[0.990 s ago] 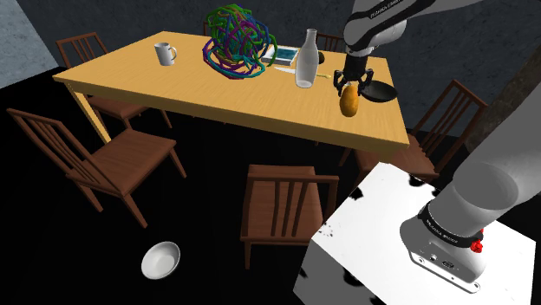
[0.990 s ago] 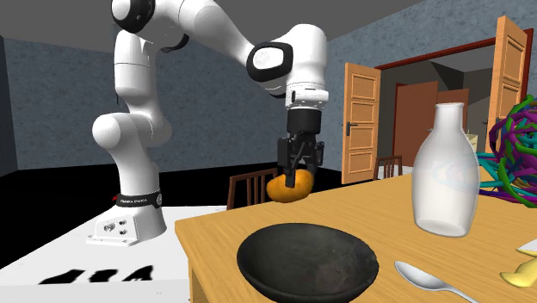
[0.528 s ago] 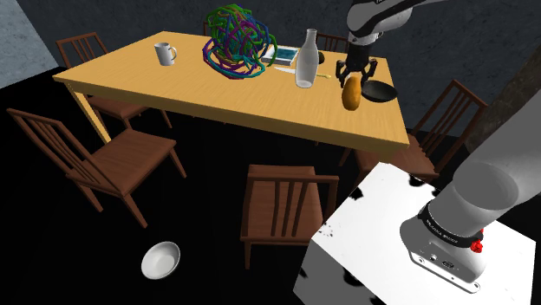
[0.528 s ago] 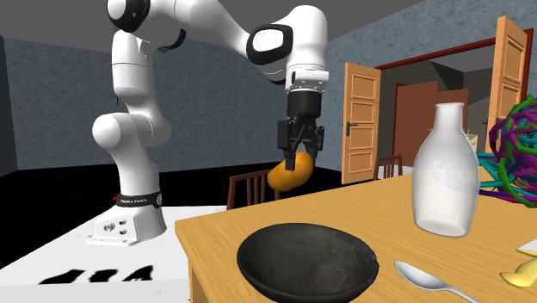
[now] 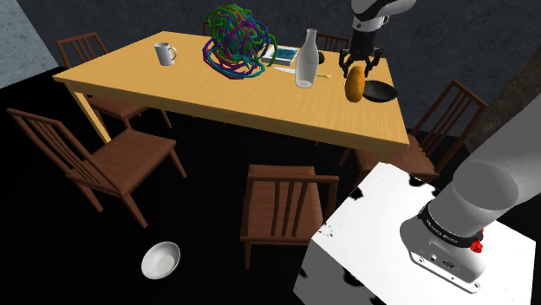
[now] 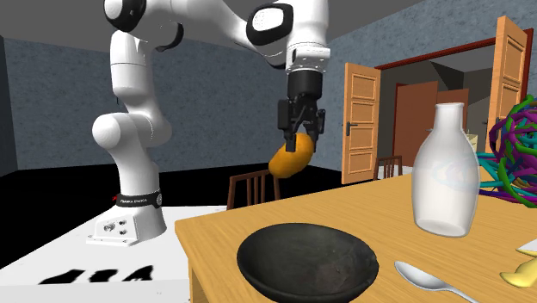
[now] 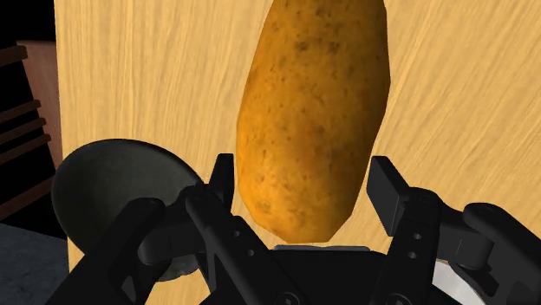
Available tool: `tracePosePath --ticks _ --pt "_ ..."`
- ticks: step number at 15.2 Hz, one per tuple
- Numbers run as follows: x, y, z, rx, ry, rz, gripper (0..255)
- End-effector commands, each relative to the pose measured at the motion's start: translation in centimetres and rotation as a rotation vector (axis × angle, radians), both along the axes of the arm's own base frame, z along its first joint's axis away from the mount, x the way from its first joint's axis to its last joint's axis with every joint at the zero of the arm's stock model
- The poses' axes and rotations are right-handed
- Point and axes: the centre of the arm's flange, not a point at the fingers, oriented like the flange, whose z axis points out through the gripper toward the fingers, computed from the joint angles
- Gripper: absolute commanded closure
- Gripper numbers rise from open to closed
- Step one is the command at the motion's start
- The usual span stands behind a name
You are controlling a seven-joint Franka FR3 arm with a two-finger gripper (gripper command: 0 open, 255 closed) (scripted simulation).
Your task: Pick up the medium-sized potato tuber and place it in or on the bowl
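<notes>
pincer (image 6: pixel 300 127) is clamped on the upper end of the potato (image 6: pixel 290 158), a brownish-orange speckled tuber hanging a bit tilted below the fingers, up in the air and clear of the wooden tabletop (image 5: pixel 217 95). in the wrist view the two black fingers (image 7: pixel 386 186) press on it from either side. the dark bowl (image 6: pixel 307 262) sits on the wood lower than the pincer and off to one side, not straight under the potato, and the two aren't touching. a pale bottle (image 6: pixel 445 172) stands on the tabletop to the pincer's other side from the bowl in the shoulder view, and a spoon (image 6: pixel 430 282) lies just beside the bowl
</notes>
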Motion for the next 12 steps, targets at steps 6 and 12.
tracePosePath --ticks 6,12 --pt "-0.6 -8.6 0.5 0.000 0.001 0.000 255" --pt "-1.1 -16.5 0.9 0.000 0.001 0.000 255"
